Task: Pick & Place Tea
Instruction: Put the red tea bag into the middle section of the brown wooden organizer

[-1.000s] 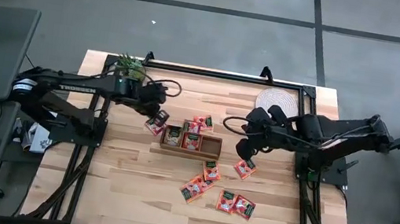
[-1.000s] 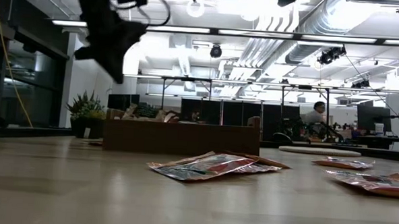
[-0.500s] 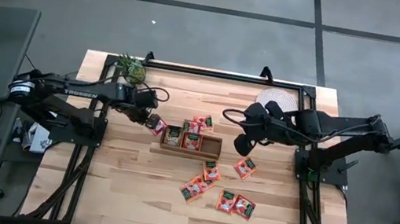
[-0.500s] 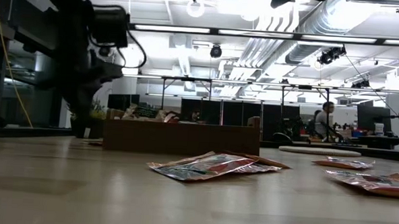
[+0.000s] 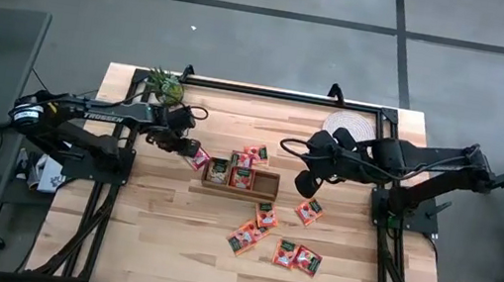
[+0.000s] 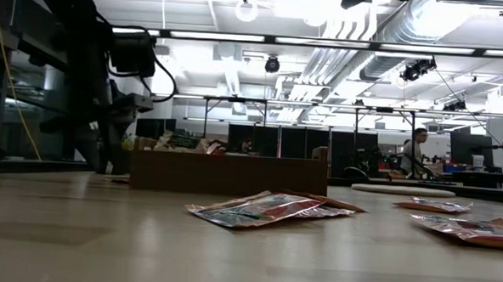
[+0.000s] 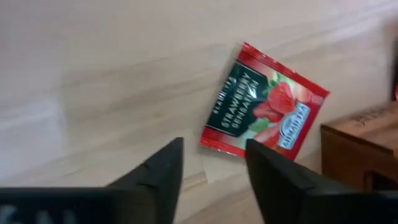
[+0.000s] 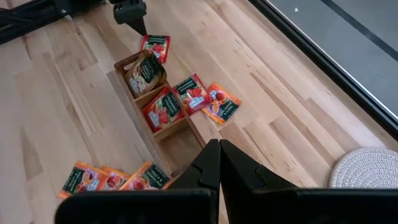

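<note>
Wooden table point(image 5: 138, 234) first: pale planks carrying everything, with the wooden box point(image 5: 240, 177) near its middle, two of its compartments already holding tea while the right one looks unfilled, so the sorting seems partway done. Far right sits the round woven mat point(image 5: 346, 127), unused. The right gripper point(image 5: 307, 183) hangs just right of the box with fingers clenched on nothing, probably waiting its turn. The left gripper point(image 5: 186, 145) is low at the box's left end, fingers parted; between them in its wrist view lies a strawberry sachet point(image 7: 264, 111), flat on the wood just beside the box wall, not yet grasped. More loose sachets point(image 5: 290, 255) lie scattered on the near side of the box, and a few point(image 5: 256, 154) rest against its far side.
</note>
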